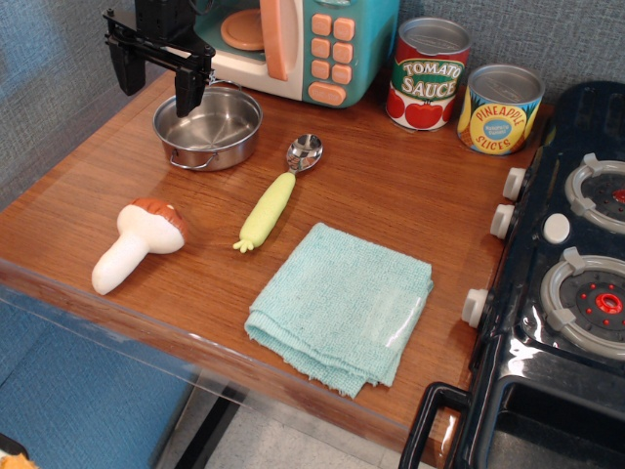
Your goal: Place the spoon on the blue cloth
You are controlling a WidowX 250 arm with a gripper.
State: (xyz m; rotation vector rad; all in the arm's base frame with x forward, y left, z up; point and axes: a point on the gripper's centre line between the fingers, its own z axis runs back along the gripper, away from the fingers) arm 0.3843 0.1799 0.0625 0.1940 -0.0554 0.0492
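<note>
A wooden table (410,210) is filling most of the view, with a dark toy stove (557,293) sitting along its right edge. At the far side, a teal toy microwave (303,44) is standing against the wall, with a tomato sauce can (427,73) and a pineapple slices can (499,109) lined up to its right.

The blue cloth (342,305) is lying folded near the front edge, roughly in the middle, its frayed corner pointing toward the near side. A small metal pot (208,127) is resting at the far left, in front of the microwave. The black gripper (156,78) is hanging above the pot's far-left rim with its two fingers spread wide and holding nothing.

A white mushroom (137,244) with a brown cap is lying on the left side of the table. The spoon (278,193) is lying between the pot and the cloth, its shiny bowl pointing far and right, its yellow-green handle angling near and left. It is sitting just beside the cloth's far-left corner, apart from it, and well clear of the gripper.
</note>
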